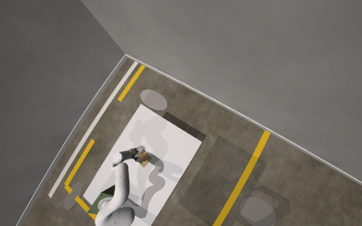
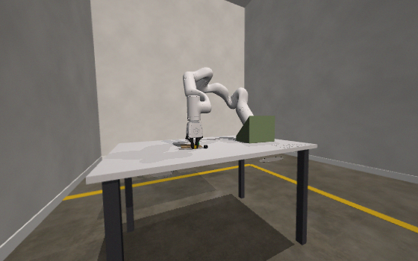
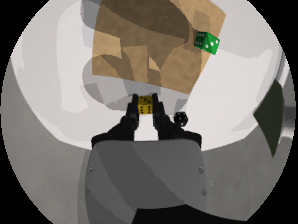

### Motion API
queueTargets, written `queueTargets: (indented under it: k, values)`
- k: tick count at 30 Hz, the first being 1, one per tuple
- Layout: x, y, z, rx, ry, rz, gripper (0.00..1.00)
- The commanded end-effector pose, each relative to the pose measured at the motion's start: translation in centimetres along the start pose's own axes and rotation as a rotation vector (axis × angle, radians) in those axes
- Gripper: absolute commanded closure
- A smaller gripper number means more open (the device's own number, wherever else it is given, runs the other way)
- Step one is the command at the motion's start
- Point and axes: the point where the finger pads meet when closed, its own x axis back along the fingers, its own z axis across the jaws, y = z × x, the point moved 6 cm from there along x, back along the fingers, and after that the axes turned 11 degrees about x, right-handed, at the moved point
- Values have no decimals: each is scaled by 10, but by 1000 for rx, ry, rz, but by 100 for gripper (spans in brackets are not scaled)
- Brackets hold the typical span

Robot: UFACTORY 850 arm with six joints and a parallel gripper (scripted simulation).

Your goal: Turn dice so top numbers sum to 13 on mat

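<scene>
My gripper (image 3: 145, 101) (image 2: 195, 146) points down at the table, shut on the yellow die (image 3: 145, 105), with one finger against each side. The yellow die is off the mat, just short of its near edge; several pips show on its camera-facing side. The tan mat (image 3: 107, 45) (image 1: 144, 164) lies ahead of the fingers, partly in shadow. The green die (image 3: 207, 43) is at the mat's right edge in the wrist view; whether it is fully on is unclear. The black die (image 3: 181, 118) (image 2: 205, 146) is off the mat, right beside the right finger; its pips are too small to read.
The white table (image 1: 180, 142) (image 2: 126, 160) carries everything. The green wedge-shaped base block (image 2: 262, 128) (image 3: 272, 117) stands on the black die's side, farther off. The arm's shadows fall across the table and mat.
</scene>
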Motion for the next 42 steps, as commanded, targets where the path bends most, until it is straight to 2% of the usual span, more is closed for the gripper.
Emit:
queueTargets:
  k: [1, 9, 18, 22, 35, 37, 39, 40, 41, 42]
  values:
    - [1, 0, -1, -1, -2, 0, 85]
    - [16, 0, -1, -1, -2, 0, 85]
    - [79, 0, -1, -1, -2, 0, 85]
    - [97, 0, -1, -1, -2, 0, 85]
    - [101, -1, 0, -2, -2, 0, 85]
    - [102, -21, 6, -34, -2, 0, 85]
    - [104, -59, 20, -95, -2, 0, 85]
    - [104, -59, 20, -95, -2, 0, 85]
    - [105, -76, 27, -125, -2, 0, 85]
    - [105, -76, 27, -125, -2, 0, 85]
